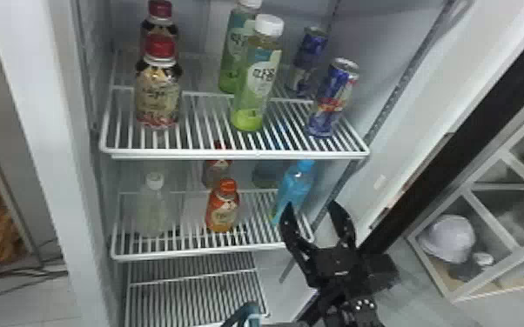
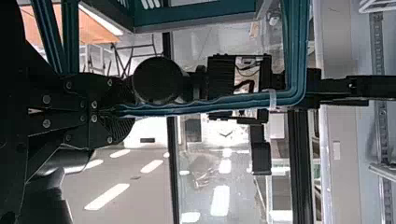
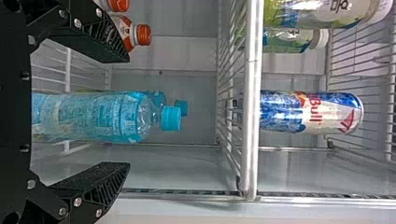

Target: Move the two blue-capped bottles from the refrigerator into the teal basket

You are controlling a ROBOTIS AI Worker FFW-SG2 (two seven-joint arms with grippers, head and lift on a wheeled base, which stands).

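The right gripper (image 1: 312,209) is open, facing the front blue-capped bottle (image 1: 297,185) on the middle shelf (image 1: 200,254); the other blue-capped bottle (image 3: 182,108) (a lookalike) stands behind. The left gripper (image 2: 125,111) is closed on the teal basket's handle (image 2: 187,108).

Rear blue-capped bottle (image 3: 183,107) partly hidden behind front bottle (image 3: 100,116), teal basket (image 2: 196,14) cropped by left wrist view's edge
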